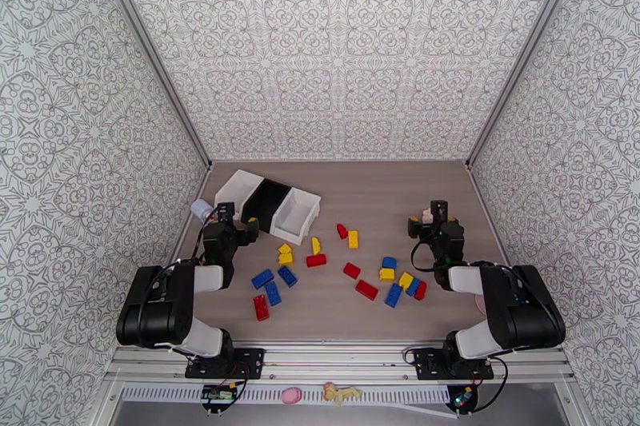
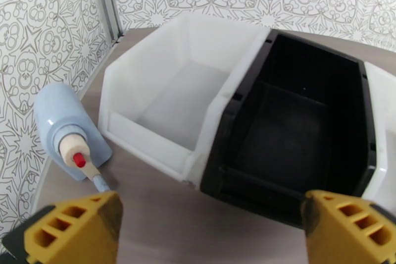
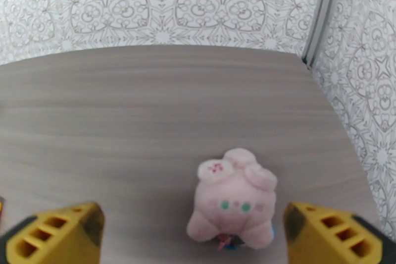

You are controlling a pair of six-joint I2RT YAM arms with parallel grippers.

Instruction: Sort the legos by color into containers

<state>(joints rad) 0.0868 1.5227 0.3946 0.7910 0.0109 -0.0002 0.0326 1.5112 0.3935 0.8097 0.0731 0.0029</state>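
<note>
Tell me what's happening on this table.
The job is sorting legos by color into three bins, and nothing is gripped yet. The red, yellow and blue bricks all lie loose on the table. The left claw is open, facing the white bin and black bin, both empty. The right claw is open, with a pink plush toy just in front of it.

Red, yellow, blue legos (image 1: 366, 289)

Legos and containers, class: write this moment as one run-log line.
legos loose on table | white bin, black bin empty | left jaws open, facing them | right jaws open, facing pink toy
</note>
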